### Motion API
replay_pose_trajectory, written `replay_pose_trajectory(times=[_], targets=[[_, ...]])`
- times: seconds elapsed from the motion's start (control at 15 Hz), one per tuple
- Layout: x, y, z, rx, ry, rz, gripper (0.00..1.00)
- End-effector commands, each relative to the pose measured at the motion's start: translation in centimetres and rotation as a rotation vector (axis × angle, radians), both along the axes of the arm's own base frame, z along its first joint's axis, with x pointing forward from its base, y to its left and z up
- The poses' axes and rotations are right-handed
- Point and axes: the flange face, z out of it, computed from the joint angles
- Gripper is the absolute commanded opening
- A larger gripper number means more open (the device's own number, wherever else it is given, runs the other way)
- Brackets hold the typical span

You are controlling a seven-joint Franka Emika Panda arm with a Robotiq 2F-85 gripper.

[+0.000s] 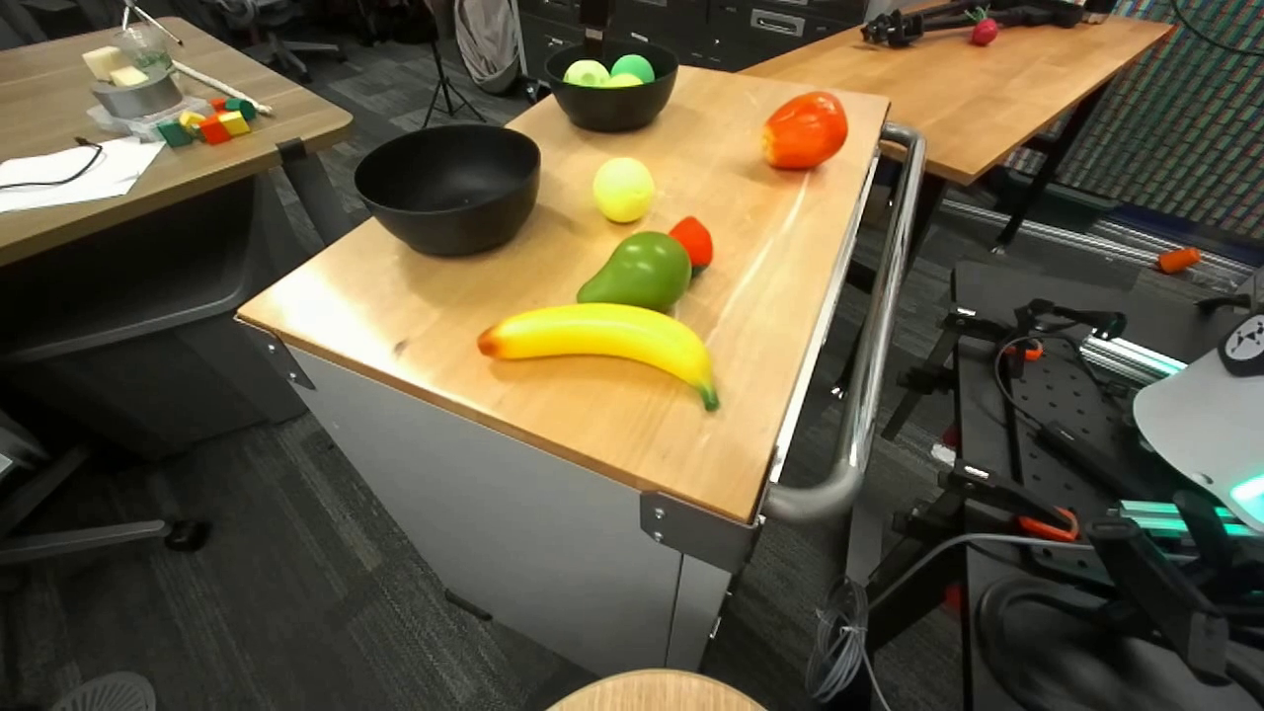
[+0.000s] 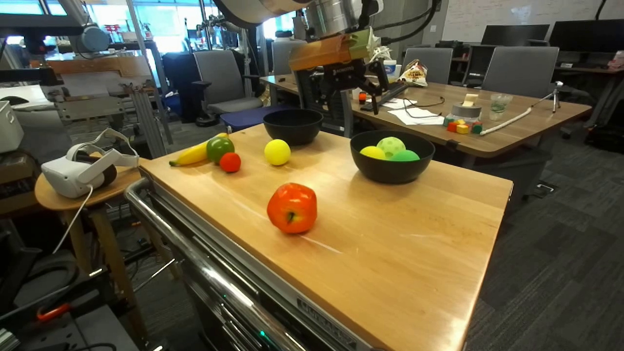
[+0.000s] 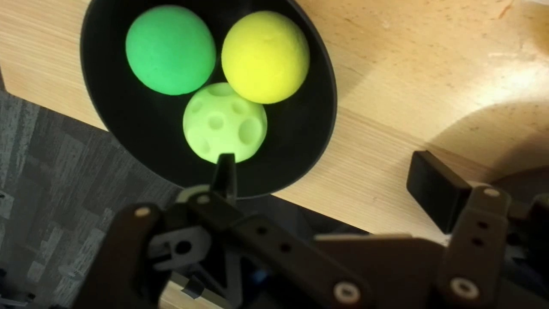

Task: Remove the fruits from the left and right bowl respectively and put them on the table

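Observation:
A black bowl holds a green ball, a yellow ball and a dimpled light-green ball. A second black bowl shows nothing inside in an exterior view. On the wooden table lie a banana, a green fruit, a small red fruit, a yellow ball and a red-orange fruit. My gripper is open and empty, above the table near the bowls. In the wrist view one fingertip overlaps the dimpled ball.
A metal rail runs along one table edge. A desk with blocks, tape and papers stands beyond the bowls. A white headset sits on a round stool. Another wooden table is nearby.

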Motion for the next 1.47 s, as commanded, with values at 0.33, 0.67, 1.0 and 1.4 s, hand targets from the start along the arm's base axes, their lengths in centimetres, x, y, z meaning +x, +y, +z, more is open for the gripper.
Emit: replay_pose_trajectory(times=[0.33,0.67,1.0,1.4], targets=[[1.7,-2.8,-1.2,0.085,-0.045,-0.016,1.0],[3.2,-5.6,-2.8,0.067,-0.037,-0.037,1.0],[4.7,-6.3,-6.1,0.077,0.005,-0.044,1.0],[5.7,-7.0,-10.1,0.06,0.06,-0.061,1.0]])
